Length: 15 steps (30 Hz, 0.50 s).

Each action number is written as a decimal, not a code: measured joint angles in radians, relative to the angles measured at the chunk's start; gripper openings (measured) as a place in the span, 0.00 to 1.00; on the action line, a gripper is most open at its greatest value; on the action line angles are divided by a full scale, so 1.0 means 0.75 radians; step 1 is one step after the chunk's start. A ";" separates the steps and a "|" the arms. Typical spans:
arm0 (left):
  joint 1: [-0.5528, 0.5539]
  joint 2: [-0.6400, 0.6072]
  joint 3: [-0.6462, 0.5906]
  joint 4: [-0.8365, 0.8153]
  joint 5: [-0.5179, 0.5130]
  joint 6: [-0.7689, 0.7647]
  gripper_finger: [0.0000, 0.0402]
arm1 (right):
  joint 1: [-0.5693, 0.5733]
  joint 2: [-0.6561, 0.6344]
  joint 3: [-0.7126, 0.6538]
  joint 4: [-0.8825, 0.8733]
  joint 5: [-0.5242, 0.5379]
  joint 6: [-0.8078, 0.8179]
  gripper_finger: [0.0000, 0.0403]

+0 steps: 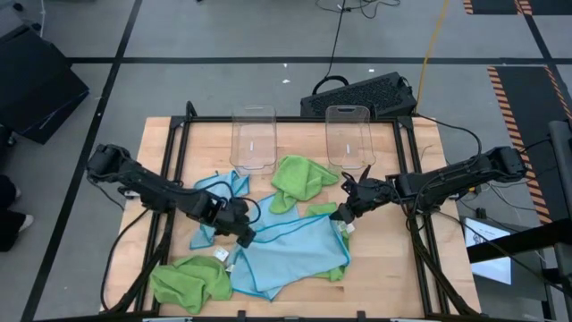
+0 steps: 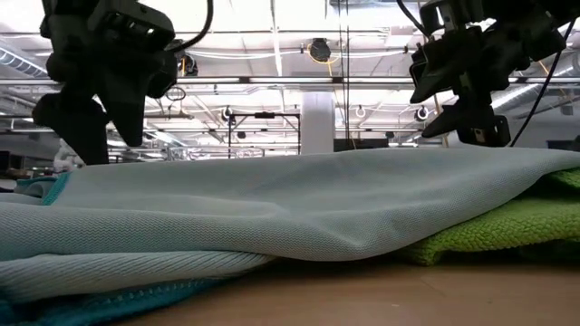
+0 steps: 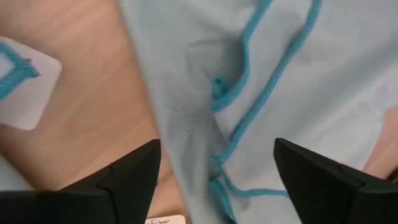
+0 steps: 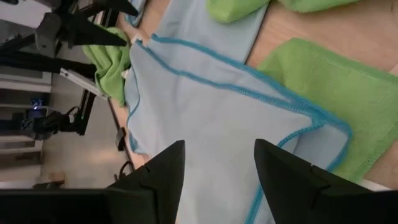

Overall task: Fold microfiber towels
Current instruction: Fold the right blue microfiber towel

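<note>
Wooden counter (image 1: 393, 268) seen from above, strewn with microfiber towels. Large light blue towel (image 1: 295, 255) spread near the centre front, edged in darker blue, partly covering a flat green towel (image 1: 337, 268) at its right border. Second light blue towel (image 1: 214, 192) crumpled to the left, just behind the left gripper (image 1: 243, 234). Lime green towel (image 1: 299, 179) bunched near the middle, in front of two clear plastic bins (image 1: 255, 139) at the back edge. Another green towel (image 1: 189, 279) heaped at the front left corner. Left gripper poised over the far-left corner of the large blue towel, fingers (image 3: 127, 177) spread wide, holding nothing. Right gripper (image 1: 349, 210) just above the same towel's far-right corner, fingers (image 4: 158, 171) partly apart, empty, cloth visible between them.
</note>
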 joint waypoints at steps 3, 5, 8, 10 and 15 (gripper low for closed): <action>0.014 0.035 0.000 0.044 0.051 0.052 0.71 | 0.000 0.000 0.000 -0.035 -0.011 0.000 0.46; 0.022 0.053 0.000 0.070 0.069 0.063 0.67 | 0.000 0.000 0.000 -0.045 -0.020 0.000 0.46; 0.023 0.073 0.000 0.069 0.076 0.054 0.61 | 0.000 0.000 0.000 -0.045 -0.042 0.000 0.46; 0.023 0.088 0.000 0.066 0.078 0.051 0.58 | 0.000 0.000 0.000 -0.045 -0.043 0.000 0.46; 0.021 0.120 0.000 0.033 0.116 0.009 0.52 | 0.000 0.000 0.000 -0.046 -0.043 0.000 0.46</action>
